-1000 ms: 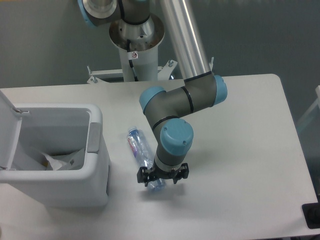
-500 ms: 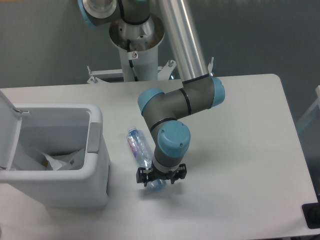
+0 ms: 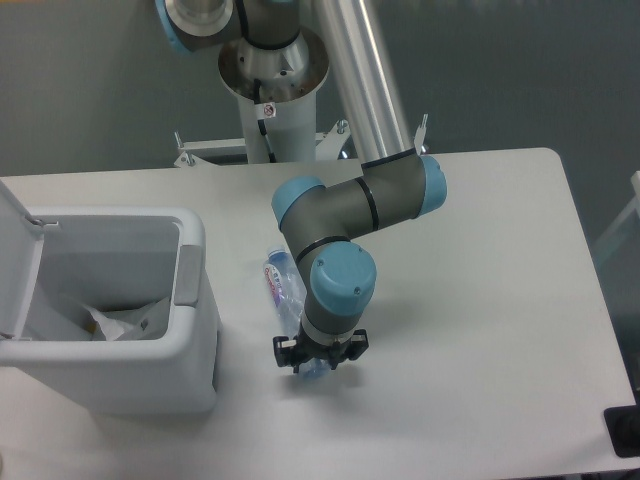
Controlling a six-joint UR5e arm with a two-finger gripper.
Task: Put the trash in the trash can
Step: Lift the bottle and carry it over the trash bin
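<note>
The clear plastic bottle (image 3: 284, 288) with a red-and-blue label lies slanted on the white table, just right of the trash can (image 3: 196, 330). My gripper (image 3: 311, 366) points straight down over the bottle's near end, and its fingers close around that end. The arm's blue wrist hides the bottle's lower half. Inside the pale grey-white trash can, the crumpled white wrapper (image 3: 113, 322) rests on the bottom. The can's lid (image 3: 14, 252) stands open on its left side.
The robot's base column (image 3: 270, 110) rises at the back edge of the table (image 3: 480, 300). The arm's elbow reaches over the middle of the table. A dark object (image 3: 625, 432) sits at the table's front right corner.
The gripper slid slightly left and drew in on the bottle's near end. The bottle's far end swung a little to the right and up.
</note>
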